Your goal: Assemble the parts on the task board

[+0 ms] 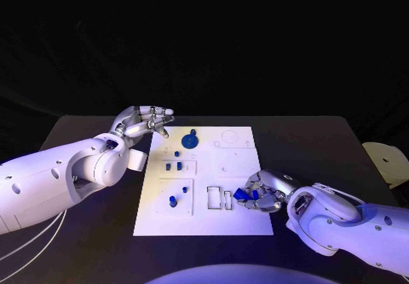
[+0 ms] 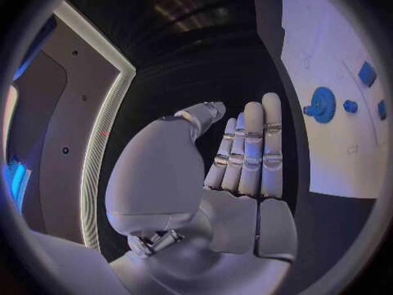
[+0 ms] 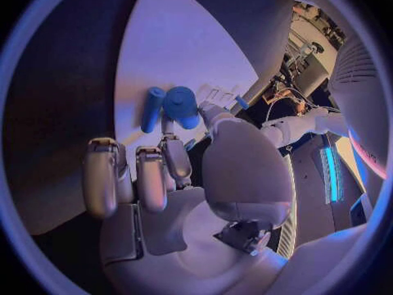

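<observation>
White task board (image 1: 243, 222) is laid lengthwise on the black table (image 1: 324, 136), its near edge towards the robot. At the board's near right side the right hand (image 1: 260, 195) is found with its fingers curled over the surface, and a blue part (image 1: 247, 194) is pinched in them; in the right wrist view the same hand (image 3: 156, 177) is seen with a blue cylindrical part (image 3: 182, 105) and a slimmer blue peg (image 3: 152, 109) at its fingertips (image 3: 173, 152). Whether both pieces are gripped cannot be told. Just left of that hand two narrow rectangular slots (image 1: 219, 198) are noted in the board, and further left small blue parts (image 1: 175, 198) are seated in a recessed panel. Beyond these, more small blue pieces (image 1: 173, 166) are set in the middle left area. At the far end a blue gear (image 1: 190, 141) lies on the board. Beside the far left corner the left hand (image 1: 146, 123) is held off the board, fingers extended and pressed side by side, nothing in it.
</observation>
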Available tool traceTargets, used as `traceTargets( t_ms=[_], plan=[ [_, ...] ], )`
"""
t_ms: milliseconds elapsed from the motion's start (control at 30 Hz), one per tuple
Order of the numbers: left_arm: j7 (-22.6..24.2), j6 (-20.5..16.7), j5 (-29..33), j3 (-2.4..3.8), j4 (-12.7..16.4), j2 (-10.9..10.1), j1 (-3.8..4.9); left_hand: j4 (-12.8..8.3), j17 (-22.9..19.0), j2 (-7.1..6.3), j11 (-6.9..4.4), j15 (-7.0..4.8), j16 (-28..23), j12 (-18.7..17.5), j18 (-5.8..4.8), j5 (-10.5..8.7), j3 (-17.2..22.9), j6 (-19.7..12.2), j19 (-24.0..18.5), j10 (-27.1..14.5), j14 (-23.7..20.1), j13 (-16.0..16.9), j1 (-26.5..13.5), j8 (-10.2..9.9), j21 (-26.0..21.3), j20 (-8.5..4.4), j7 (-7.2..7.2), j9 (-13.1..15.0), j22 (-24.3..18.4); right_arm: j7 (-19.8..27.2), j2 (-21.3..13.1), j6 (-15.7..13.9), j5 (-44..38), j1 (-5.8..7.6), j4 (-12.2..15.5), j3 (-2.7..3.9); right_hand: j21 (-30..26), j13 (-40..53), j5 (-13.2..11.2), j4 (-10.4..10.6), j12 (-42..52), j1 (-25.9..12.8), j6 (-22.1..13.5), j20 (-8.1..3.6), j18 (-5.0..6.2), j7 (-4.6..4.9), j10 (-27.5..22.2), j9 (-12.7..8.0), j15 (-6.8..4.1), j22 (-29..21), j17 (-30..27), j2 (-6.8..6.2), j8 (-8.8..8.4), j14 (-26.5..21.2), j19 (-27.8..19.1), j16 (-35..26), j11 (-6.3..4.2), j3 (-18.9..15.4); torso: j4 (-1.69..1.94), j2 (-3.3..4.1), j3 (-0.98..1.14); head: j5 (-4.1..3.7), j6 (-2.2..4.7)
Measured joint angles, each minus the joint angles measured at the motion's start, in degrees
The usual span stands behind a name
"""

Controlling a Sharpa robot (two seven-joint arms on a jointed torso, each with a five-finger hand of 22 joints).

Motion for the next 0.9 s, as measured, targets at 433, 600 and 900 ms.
traceTargets(
  t_ms=[433, 600, 900],
  plan=[
    [-0.2, 0.0, 0.0, 0.0, 0.2, -0.2, 0.0, 0.0, -0.1, 0.0, 0.0, 0.0, 0.0, 0.0, 0.0, 0.0, 0.0, 0.0, 0.2, 0.0, 0.0, 0.0, 0.0, 0.0, 0.0, 0.21, 0.0, 0.0, -0.1, -0.2, 0.9, -0.8, -0.6, -0.8, -0.2, 0.25, 0.0, 1.8, 1.0, 0.3, 1.3, 2.7, 1.7, -0.21, 0.0, -1.05, 1.3, 0.2, -0.42, 0.0, 0.0, 1.4, 1.11, 0.0, 0.2, 0.3, -0.73, -0.3, -0.03, -0.05, -0.03, 0.32, -0.05],
    [-0.2, 0.1, 0.0, 0.0, 0.2, -0.2, 0.0, 0.0, -0.1, 0.0, 0.0, 0.0, 0.0, 0.0, 0.0, 0.0, 0.0, 0.0, 0.2, 0.0, 0.0, 0.0, 0.0, 0.0, 0.0, 0.21, 0.0, 0.0, -0.1, -0.1, 0.6, -2.2, -0.6, -1.04, 0.2, 0.07, 0.9, 2.2, -0.3, 0.5, 2.4, 4.5, 2.4, -0.81, 0.0, -1.0, 2.4, 0.0, -0.95, 0.0, 0.0, 2.62, 1.48, 0.1, 0.4, 0.6, -1.48, 0.6, -0.07, -0.09, -0.01, 0.4, 0.02],
    [-0.3, 0.1, 0.0, 0.0, 0.1, -0.2, 0.0, 0.0, -0.1, 0.0, 0.0, 0.0, 0.2, 0.2, 0.0, 0.0, 0.0, 0.0, 0.2, 0.0, 0.0, 0.0, 0.0, 0.0, 0.0, 0.21, 0.0, 0.0, -0.1, 0.3, -0.1, -5.5, 0.0, -0.3, 2.5, 0.22, 2.1, 2.2, -0.5, 0.8, 2.9, 4.9, 2.7, -1.33, 0.0, -0.69, 3.3, 0.0, -1.75, 0.0, 0.0, 2.85, 1.53, 0.1, 0.3, 0.6, -2.04, 1.9, -0.05, -0.13, -0.01, 0.37, 0.29]
  ],
)
